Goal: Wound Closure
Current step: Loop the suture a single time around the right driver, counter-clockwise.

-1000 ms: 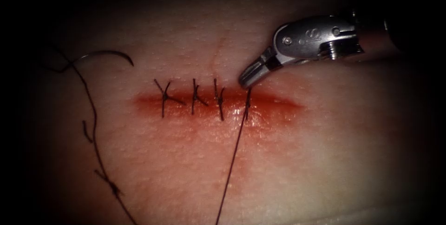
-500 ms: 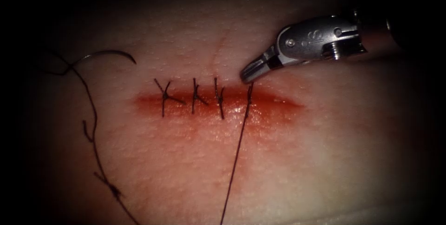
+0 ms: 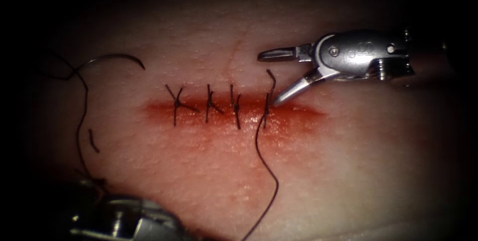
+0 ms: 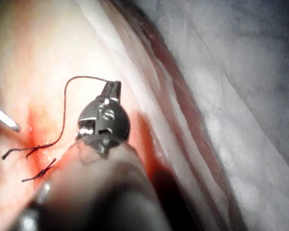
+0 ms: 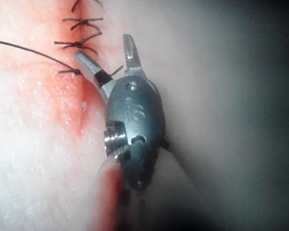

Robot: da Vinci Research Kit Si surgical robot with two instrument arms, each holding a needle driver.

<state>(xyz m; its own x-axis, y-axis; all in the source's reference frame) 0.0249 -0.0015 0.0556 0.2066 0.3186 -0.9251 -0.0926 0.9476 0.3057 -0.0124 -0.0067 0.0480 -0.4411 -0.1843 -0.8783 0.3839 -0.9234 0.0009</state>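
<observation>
The tissue (image 3: 209,181) is pale and finely pebbled, lit in the middle and falling to dark at the edges. A level cut (image 3: 234,111) runs across it, ringed with red fluid (image 3: 294,121). In the left wrist view a white cloth (image 4: 241,96) lies beyond the tissue's edge.

Four stitches cross the cut: three knotted ones (image 3: 206,104) with short ends, and a fourth (image 3: 266,111) at the right of the row. From that fourth stitch a short tail (image 3: 271,79) stands up on the far side, and the long thread (image 3: 266,171) curls slackly down toward the near edge.

The needle (image 3: 117,58) lies free on the tissue, well left of the cut and not in it, with thread trailing from its left end down toward the left claw. One loose snip of thread (image 3: 93,140) rests below it.

The right claw (image 3: 271,76) is spread wide and holds nothing; its lower jaw tip sits just right of the fourth stitch, the upper jaw level above the tail. The right wrist view shows the same spread jaws (image 5: 108,57) beside the stitch row.

The left claw (image 3: 114,218) is a dim shape at the endoscope view's lower left. The left wrist view shows it plainly (image 4: 111,89): jaws closed on the thread, which arcs away to the cut.
</observation>
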